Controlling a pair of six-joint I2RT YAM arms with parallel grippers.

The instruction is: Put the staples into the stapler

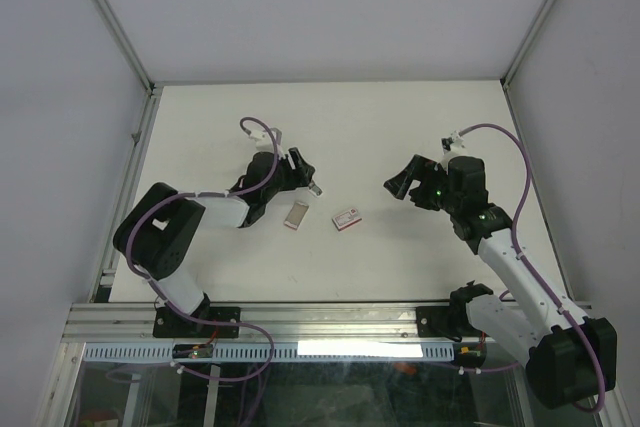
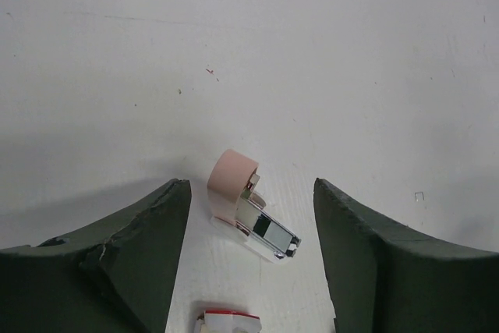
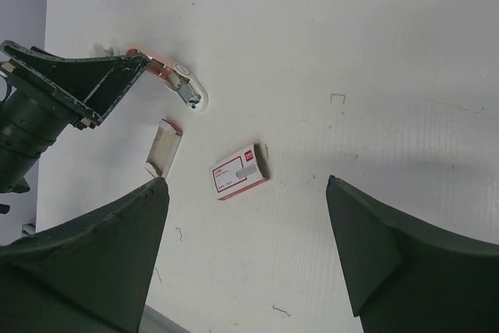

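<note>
The pink stapler (image 2: pixel 243 202) lies open on the white table, its shiny metal channel bare and pointing toward the camera. It is also visible from above (image 1: pixel 315 188) and as the stapler (image 3: pixel 185 88) in the right wrist view. My left gripper (image 2: pixel 251 186) is open, a finger on each side of the stapler and touching neither side. An open cardboard tray shows as a flat greyish rectangle with a paler rim just below the left gripper (image 1: pixel 303 173); the same tray lies beside its dark fingers (image 3: pixel 93 87). My right gripper (image 1: pixel 400 185) hangs open and empty.
A red-and-white staple box (image 1: pixel 345 218) lies between the arms, under the open right gripper (image 3: pixel 248 182) in its own view. Loose bent staples (image 3: pixel 337 99) dot the table. White walls enclose three sides; a metal rail (image 1: pixel 330 322) runs along the near edge.
</note>
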